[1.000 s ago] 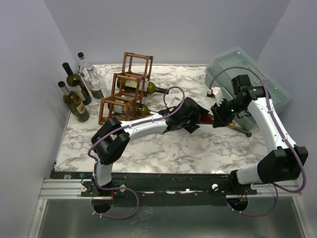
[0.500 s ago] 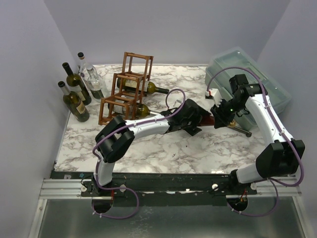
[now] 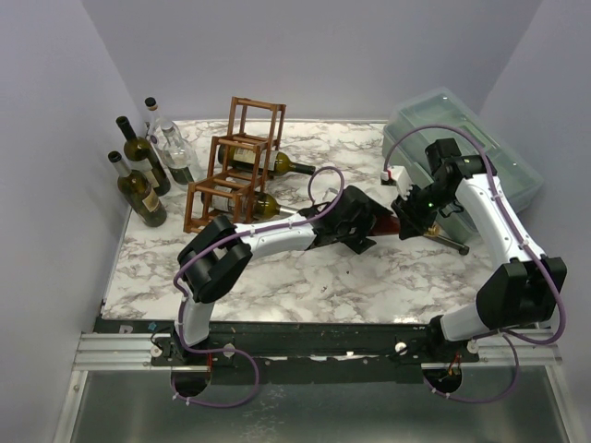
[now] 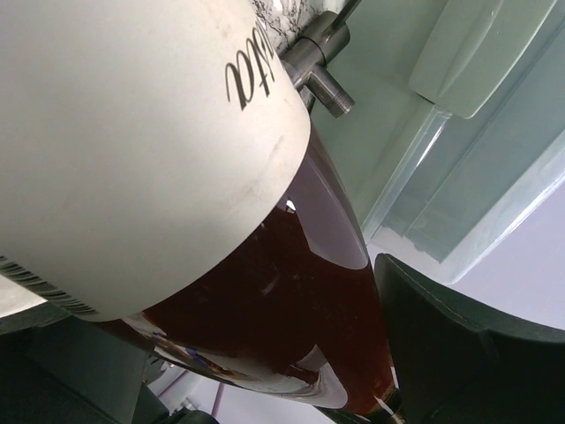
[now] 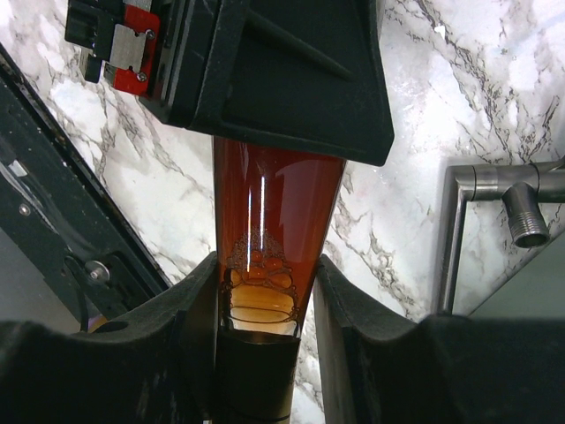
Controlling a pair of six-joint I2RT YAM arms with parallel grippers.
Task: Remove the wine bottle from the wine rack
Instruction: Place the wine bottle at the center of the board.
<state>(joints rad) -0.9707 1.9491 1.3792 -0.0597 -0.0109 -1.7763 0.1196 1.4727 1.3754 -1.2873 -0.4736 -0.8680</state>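
Note:
The wine bottle (image 3: 392, 224), dark red glass with a white label (image 4: 132, 150), is off the wine rack (image 3: 235, 171) and sits low over the marble between the two arms. My left gripper (image 3: 363, 221) stands open around its body. In the left wrist view the bottle (image 4: 291, 327) fills the frame, and a thin gap shows beside the right finger (image 4: 459, 353). My right gripper (image 3: 413, 224) is shut on the neck (image 5: 274, 212), just above the black capsule, with a finger on each side (image 5: 265, 274).
Two bottles (image 3: 277, 164) still lie in the rack's cells. Several bottles (image 3: 143, 175) stand at the far left. A clear green lidded box (image 3: 462, 138) fills the back right. A metal pipe fitting (image 3: 452, 242) lies just right of the bottle's neck.
The left gripper's jaws have widened around the bottle's body and the left elbow has swung slightly right. The right gripper keeps its hold on the neck, shifted only slightly.

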